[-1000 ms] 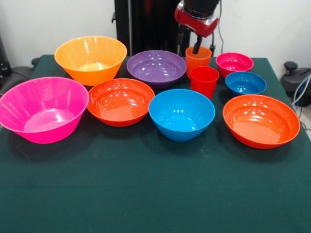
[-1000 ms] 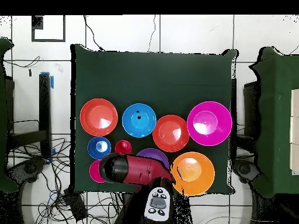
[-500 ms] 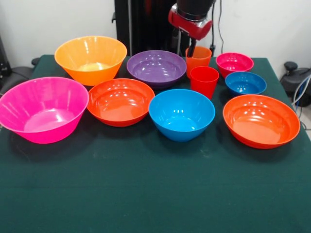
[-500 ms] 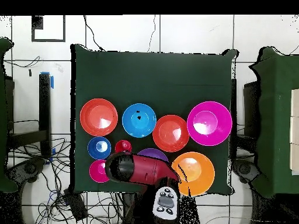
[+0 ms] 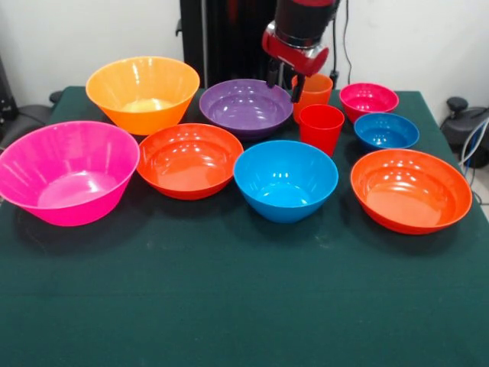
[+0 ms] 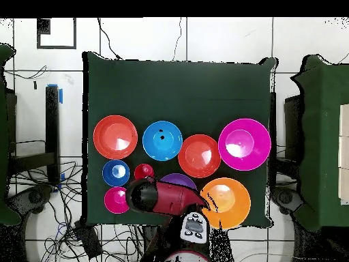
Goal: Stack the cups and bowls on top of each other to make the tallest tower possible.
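At upper centre of the front view the hand (image 5: 285,81) hangs empty, fingers apart, beside the orange cup (image 5: 315,89) behind the red cup (image 5: 321,126): light, stiff, slippery plastic, probably best pinched at the rim.

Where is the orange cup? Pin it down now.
In the front view the orange cup stands at the table's far side, between the purple bowl and small magenta bowl, directly behind the red cup.
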Motion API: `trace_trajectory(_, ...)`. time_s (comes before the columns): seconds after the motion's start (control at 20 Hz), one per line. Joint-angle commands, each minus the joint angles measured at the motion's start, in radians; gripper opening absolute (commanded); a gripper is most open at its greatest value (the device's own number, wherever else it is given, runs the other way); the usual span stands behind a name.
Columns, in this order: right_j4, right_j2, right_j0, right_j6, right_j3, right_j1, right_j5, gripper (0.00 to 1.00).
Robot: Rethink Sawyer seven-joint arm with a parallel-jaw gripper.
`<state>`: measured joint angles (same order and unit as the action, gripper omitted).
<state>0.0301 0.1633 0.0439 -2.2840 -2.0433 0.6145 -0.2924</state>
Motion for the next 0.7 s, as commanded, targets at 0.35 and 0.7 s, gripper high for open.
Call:
trace_trajectory(0.35, -0.034, -0.151, 0.075, -0.091, -0.027, -0.190, 0.215, 1.00)
trace_trajectory(0.7, -0.065, -0.154, 0.111, -0.070, -0.016, -0.237, 0.253, 1.00)
